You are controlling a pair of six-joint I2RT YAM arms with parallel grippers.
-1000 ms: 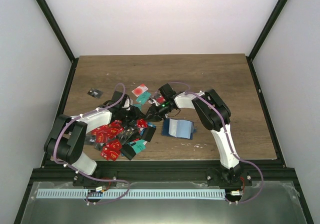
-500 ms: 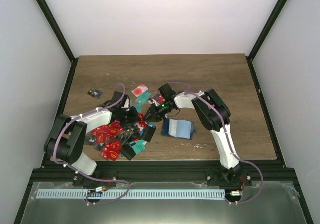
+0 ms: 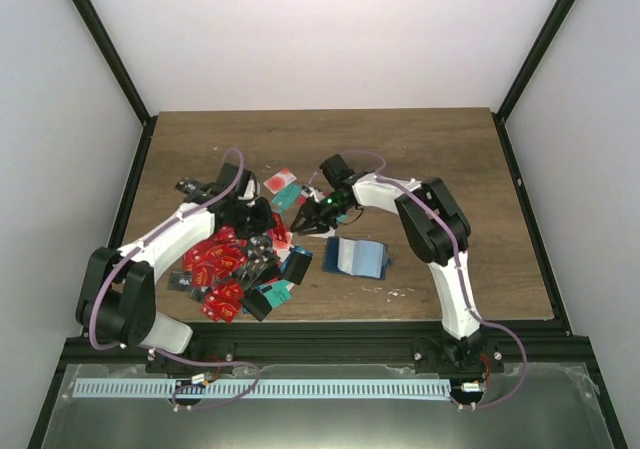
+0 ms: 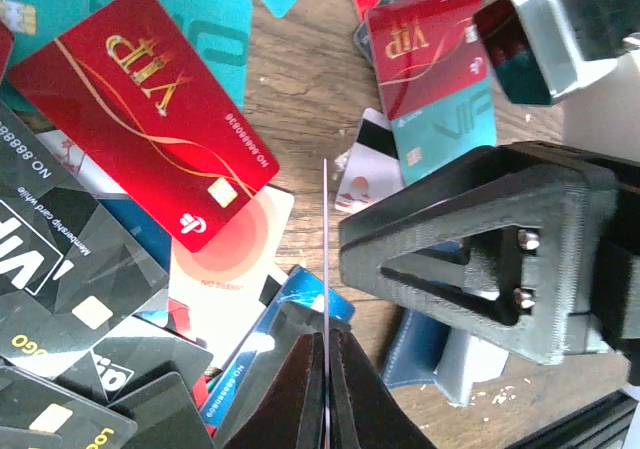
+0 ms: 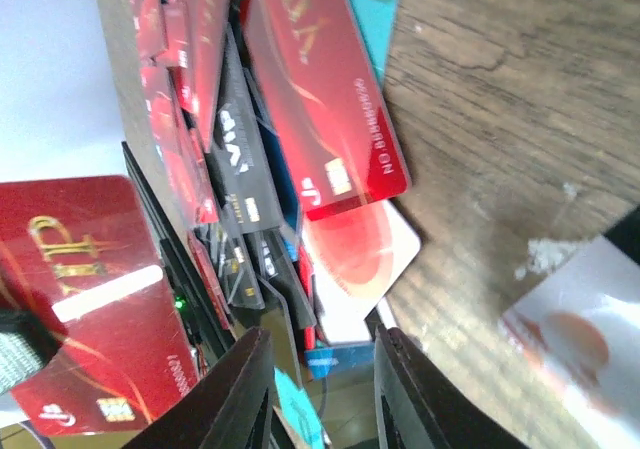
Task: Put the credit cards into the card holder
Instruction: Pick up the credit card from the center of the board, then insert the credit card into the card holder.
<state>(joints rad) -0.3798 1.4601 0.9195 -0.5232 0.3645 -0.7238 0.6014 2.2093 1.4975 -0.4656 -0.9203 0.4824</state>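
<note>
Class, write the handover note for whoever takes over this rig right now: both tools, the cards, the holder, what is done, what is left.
Left tool: shut on one card, held edge-on above the others.
Right tool: open, close beside the left one, holding nothing.
Credit cards: heaped to the left of the card holder, which lies open.
Done: one card lifted; none visibly in the holder.
Left: load that card, then the rest.

The top camera looks steeply down from behind over the whole table (image 3: 450, 159); both wrist cameras sit close above the same cards (image 4: 150, 119).
</note>
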